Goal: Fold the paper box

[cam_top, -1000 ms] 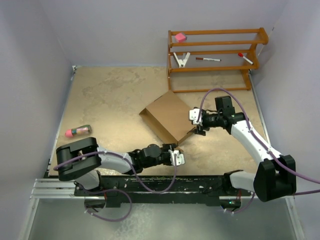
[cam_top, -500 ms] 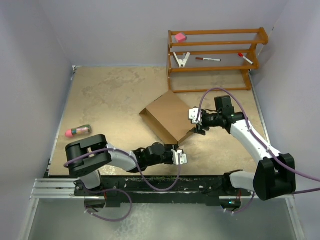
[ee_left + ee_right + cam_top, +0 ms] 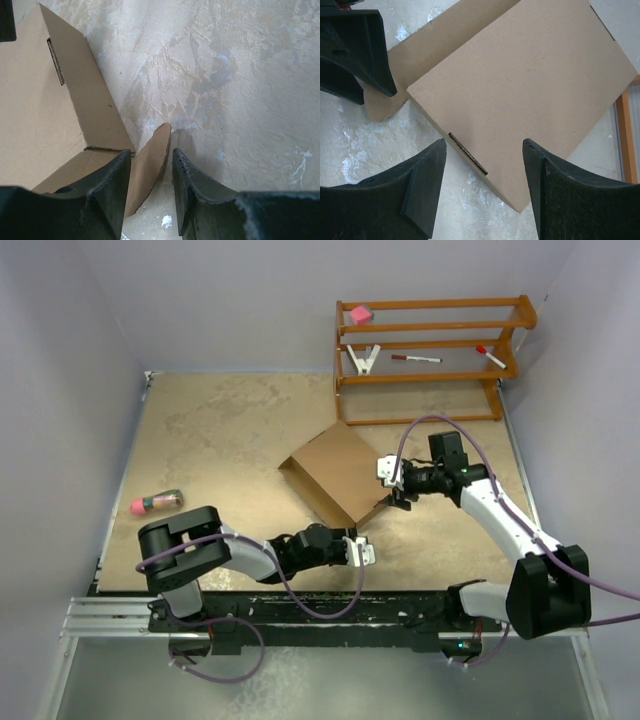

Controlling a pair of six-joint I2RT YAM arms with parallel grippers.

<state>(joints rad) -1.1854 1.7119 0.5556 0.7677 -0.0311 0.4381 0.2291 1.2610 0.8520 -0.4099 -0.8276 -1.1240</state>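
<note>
Top external view: we see the paper box (image 3: 338, 475), plain brown cardboard, lying partly folded at the middle of the table (image 3: 220, 430), turned corner-on to the arms, near the foot of a wooden rack (image 3: 440, 304). Left wrist view: the left gripper (image 3: 151, 152), at the box's near corner, has its fingers (image 3: 107, 195) part-way apart astride a rounded flap tab (image 3: 150, 170). A sliver of table shows between the tab and one finger; we cannot tell whether the other touches it. Right wrist view: the right gripper (image 3: 484, 142) hovers wide open over the box's right-hand edge, a narrow slot (image 3: 467, 152) lying between its fingertips. It holds nothing.
</note>
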